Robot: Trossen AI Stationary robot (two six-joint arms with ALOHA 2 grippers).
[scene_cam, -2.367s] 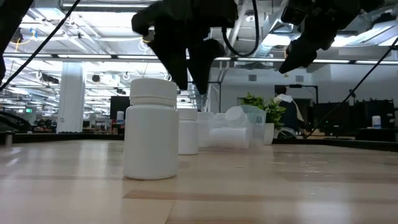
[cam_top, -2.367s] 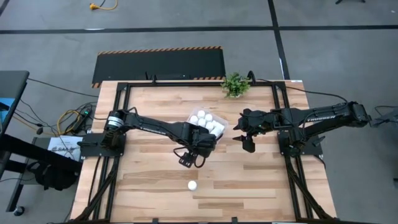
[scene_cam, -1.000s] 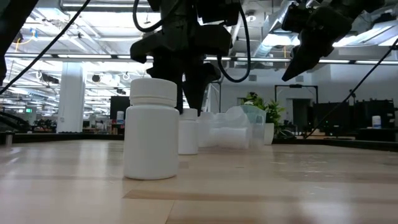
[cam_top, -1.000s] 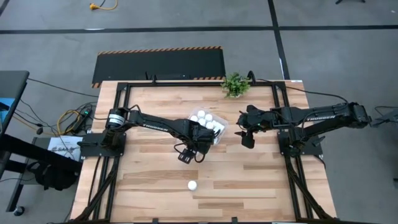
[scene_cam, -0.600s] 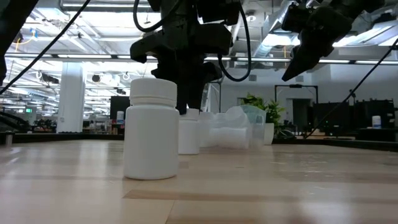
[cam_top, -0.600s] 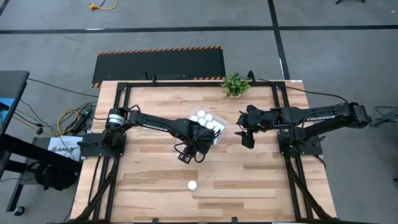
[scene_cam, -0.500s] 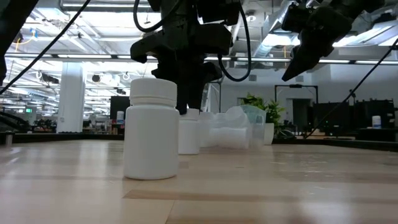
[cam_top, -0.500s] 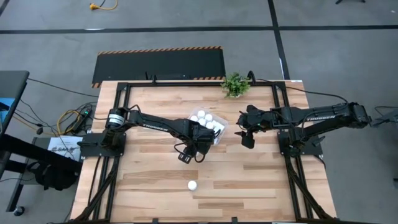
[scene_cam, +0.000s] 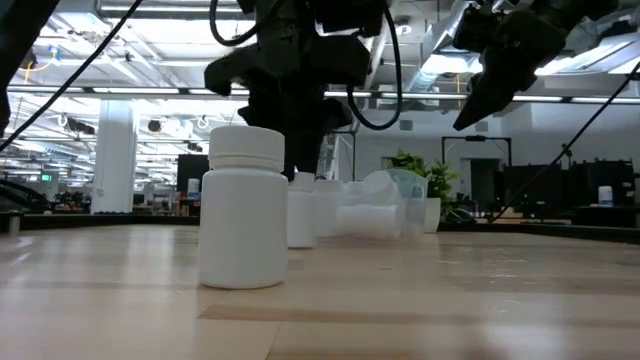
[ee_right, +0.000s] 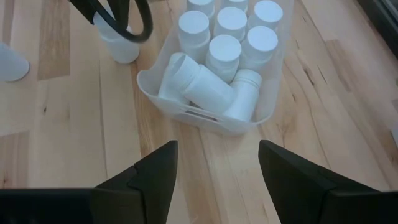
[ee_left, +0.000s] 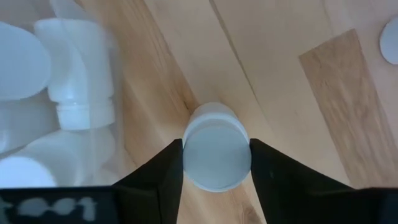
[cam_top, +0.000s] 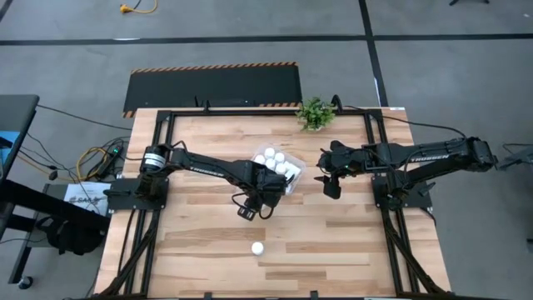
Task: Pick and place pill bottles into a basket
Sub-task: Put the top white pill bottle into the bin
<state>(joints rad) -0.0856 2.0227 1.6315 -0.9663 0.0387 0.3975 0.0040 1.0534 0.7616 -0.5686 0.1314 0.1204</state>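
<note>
A white pill bottle (ee_left: pixel 216 155) stands on the table just beside the near side of the clear basket (cam_top: pixel 287 185), and my left gripper (cam_top: pixel 251 208) is shut on it. The basket (ee_right: pixel 186 111) holds several pill bottles, some upright and some lying on their sides. Another pill bottle (cam_top: pixel 258 248) stands alone toward the table's near edge, and it looms large in the low view (scene_cam: pixel 241 208). My right gripper (cam_top: pixel 331 190) hangs open above the table to the right of the basket, with nothing between its fingers (ee_right: pixel 149 174). My left gripper pinches the pill bottle between its two fingers (ee_left: pixel 163 177), which sit on opposite sides of the cap (ee_left: pixel 193 163). The fingers come from above and point down. The bottle stays upright, and in the low view its base (scene_cam: pixel 300 243) is at the tabletop.
A small green potted plant (cam_top: pixel 315 112) stands at the table's far edge. Black frame rails (cam_top: pixel 166 150) run along the table's left and right sides. Bare wood lies around the lone bottle toward the near edge.
My left gripper has shut on the pill bottle beside the basket while moving down a little. The bottle stands where it was. My right arm has moved a little.
</note>
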